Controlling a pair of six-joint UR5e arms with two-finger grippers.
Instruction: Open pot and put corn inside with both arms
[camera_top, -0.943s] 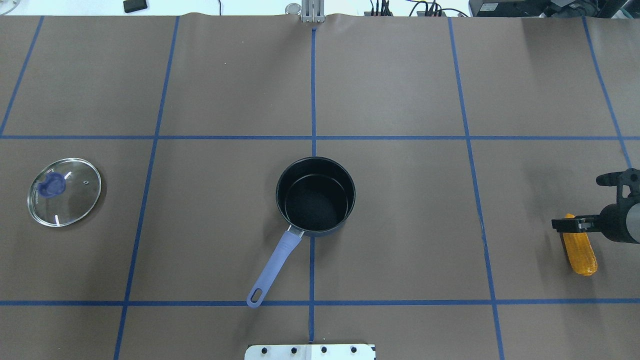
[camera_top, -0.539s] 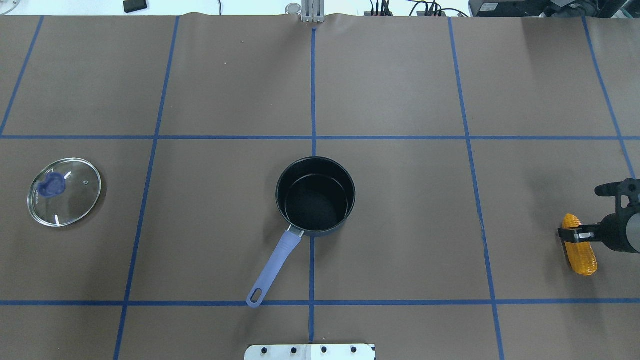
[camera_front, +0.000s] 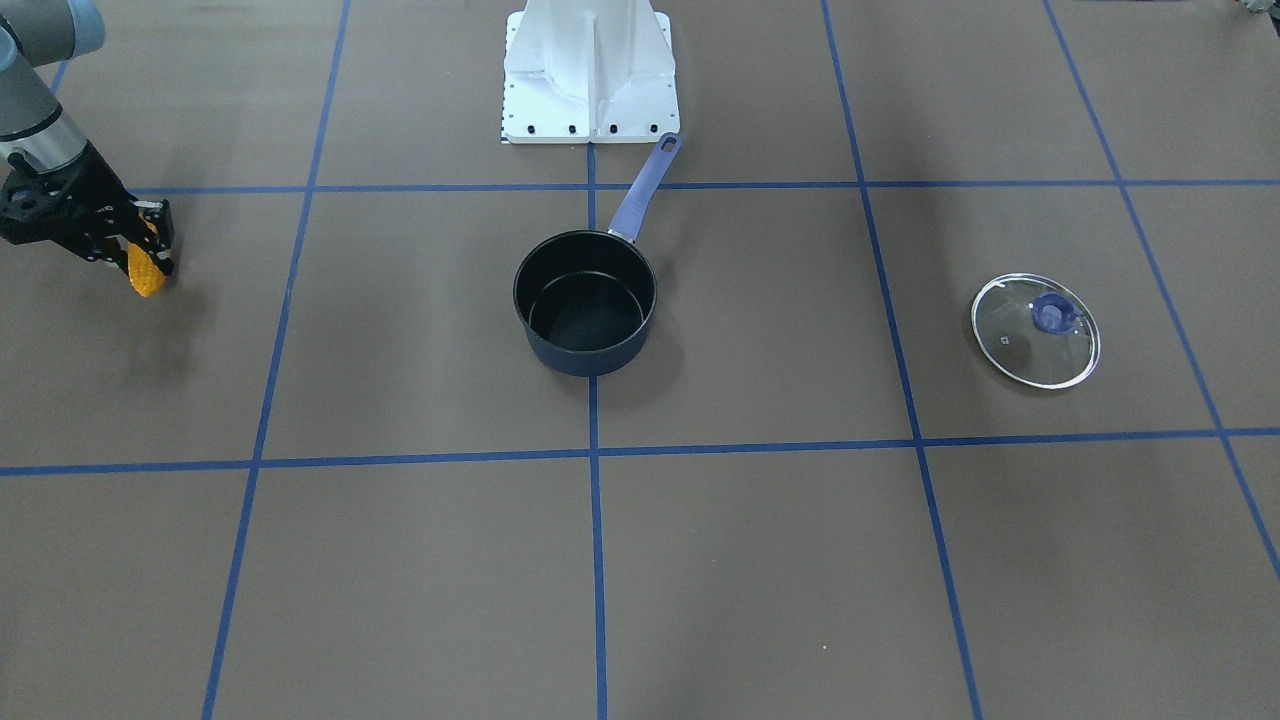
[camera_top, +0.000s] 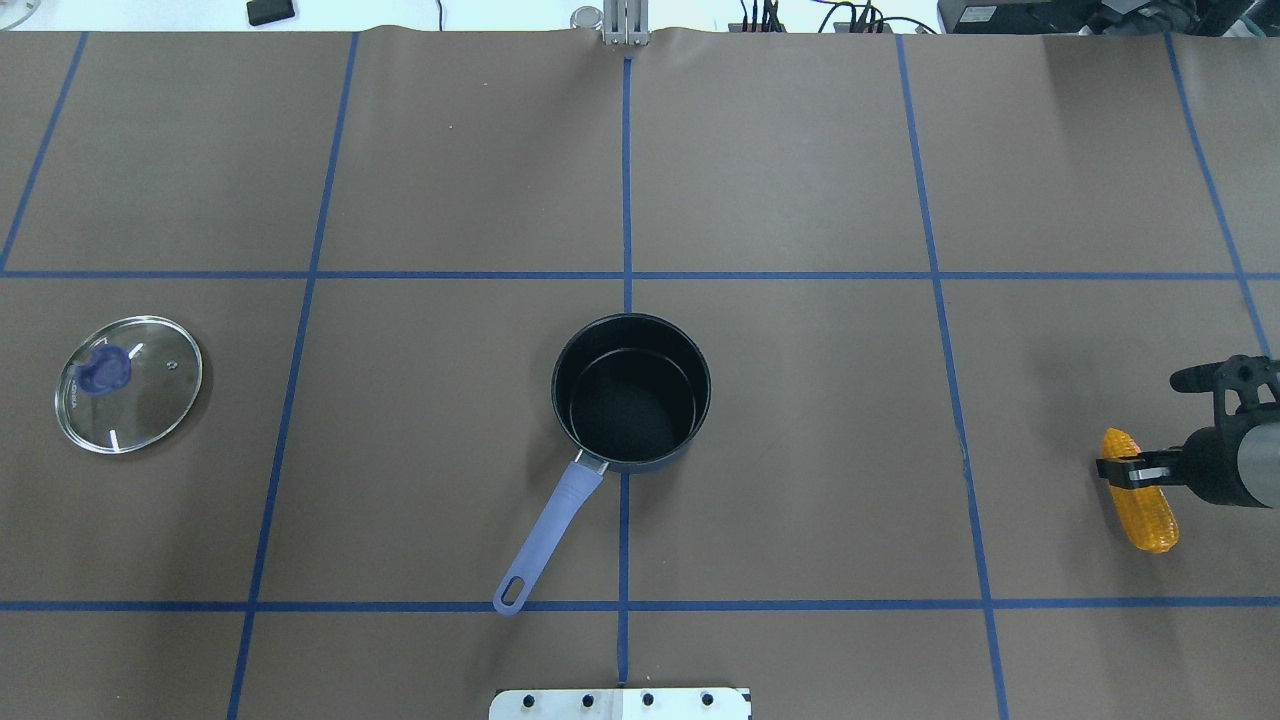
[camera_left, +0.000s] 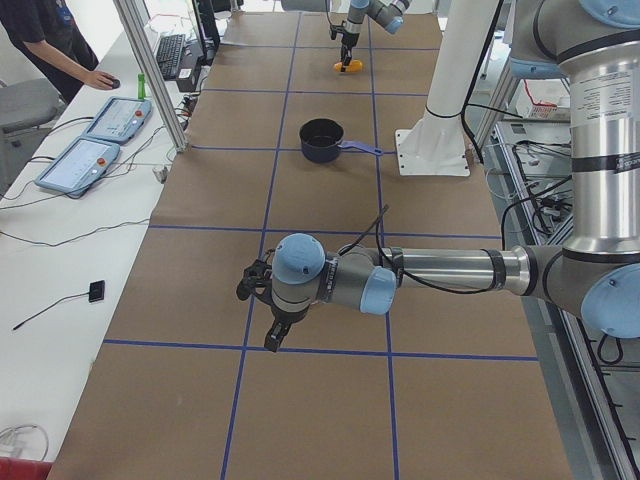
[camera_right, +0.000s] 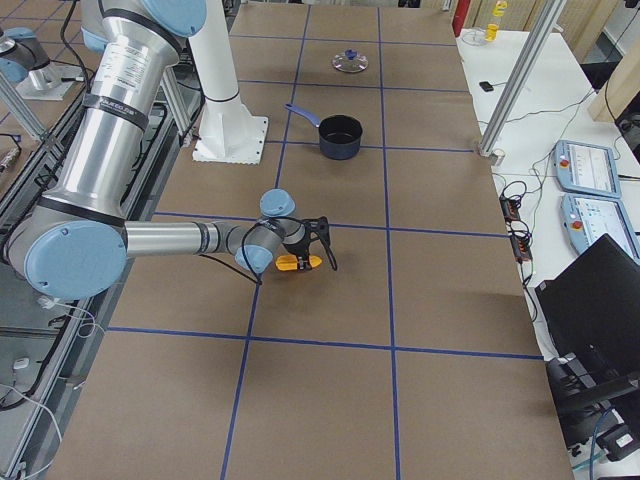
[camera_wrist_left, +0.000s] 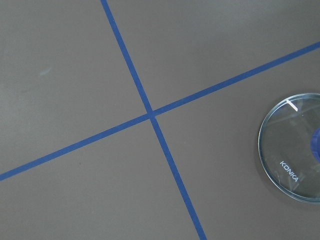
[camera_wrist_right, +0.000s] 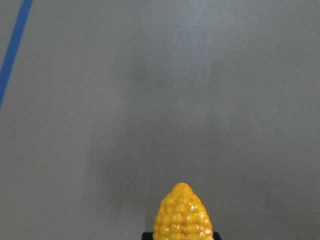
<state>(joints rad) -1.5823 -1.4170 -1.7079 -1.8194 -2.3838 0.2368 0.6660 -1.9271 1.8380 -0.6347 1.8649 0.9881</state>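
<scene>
At the overhead frame's right edge, the right fingers (camera_top: 1120, 470) are pinching the corn cob (camera_top: 1143, 512) near one end; that off-centre hold may be letting it pivot loose before the distant saucepan (camera_top: 631, 390).

place: robotics lab | evidence: blue-taped grid table (camera_top: 800, 150); teach pendants (camera_left: 118, 118); aluminium frame post (camera_left: 150, 70); operator (camera_left: 45, 40) at keyboard (camera_left: 170, 55)

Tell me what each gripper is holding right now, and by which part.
The right gripper holds the corn cob, its fingers clamped across the body nearer the tapered tip. Nothing shows in the left gripper.
</scene>
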